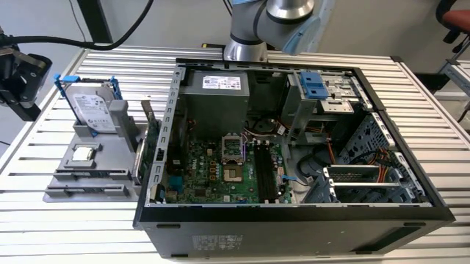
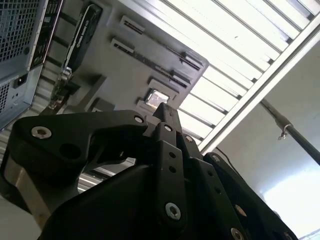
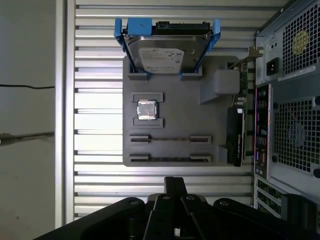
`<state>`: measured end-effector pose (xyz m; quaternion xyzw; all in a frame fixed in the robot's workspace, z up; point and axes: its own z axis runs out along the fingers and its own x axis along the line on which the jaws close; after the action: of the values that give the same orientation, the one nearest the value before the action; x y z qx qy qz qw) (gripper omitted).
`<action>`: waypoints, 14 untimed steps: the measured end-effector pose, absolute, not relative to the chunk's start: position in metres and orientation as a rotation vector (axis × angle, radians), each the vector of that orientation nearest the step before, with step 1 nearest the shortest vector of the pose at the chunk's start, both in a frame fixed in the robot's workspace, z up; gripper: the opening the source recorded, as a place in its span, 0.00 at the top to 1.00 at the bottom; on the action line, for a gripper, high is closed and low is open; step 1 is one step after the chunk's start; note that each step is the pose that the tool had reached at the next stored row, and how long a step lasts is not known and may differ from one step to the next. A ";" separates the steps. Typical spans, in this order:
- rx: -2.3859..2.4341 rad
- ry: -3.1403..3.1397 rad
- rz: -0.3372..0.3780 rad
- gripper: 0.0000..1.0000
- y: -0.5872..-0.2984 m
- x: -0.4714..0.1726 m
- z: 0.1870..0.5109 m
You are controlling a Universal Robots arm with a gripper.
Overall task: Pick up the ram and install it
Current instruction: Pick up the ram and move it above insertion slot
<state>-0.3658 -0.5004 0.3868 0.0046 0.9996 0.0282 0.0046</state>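
Observation:
The ram (image 3: 170, 139) looks like a thin dark strip standing on edge between two end blocks of the grey holder tray (image 3: 175, 107). My gripper (image 3: 175, 183) hangs above the slatted table beside the tray, clear of the ram. Its black fingers are shut together with nothing between them, and the gripper (image 2: 167, 111) shows the same from the other side. In the exterior view the gripper (image 1: 21, 82) sits at the far left, left of the tray (image 1: 103, 148). The open computer case (image 1: 176, 137) shows the green motherboard (image 1: 213, 170) with long black slots (image 1: 264, 171).
On the tray stand a silver hard drive in a blue frame (image 3: 167, 47), a small square chip (image 3: 147, 110) and an expansion card with a metal bracket (image 3: 236, 130) next to the case wall (image 3: 290, 90). A black cable (image 1: 74, 41) runs to the gripper.

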 end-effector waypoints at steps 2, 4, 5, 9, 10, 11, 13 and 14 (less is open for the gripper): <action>0.015 3.132 0.088 1.00 -0.500 -0.366 0.387; 0.015 3.133 0.088 1.00 -0.500 -0.366 0.387; 0.015 3.133 0.088 1.00 -0.500 -0.366 0.387; 0.015 3.133 0.088 1.00 -0.500 -0.366 0.387; 0.015 3.133 0.088 1.00 -0.500 -0.366 0.387; 0.013 3.133 0.089 1.00 -0.500 -0.366 0.387; 0.001 3.134 0.088 1.00 -0.500 -0.366 0.387; -0.008 3.134 0.089 1.00 -0.500 -0.366 0.387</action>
<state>-0.3659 -0.5005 0.3868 -0.0026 0.9996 0.0282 0.0032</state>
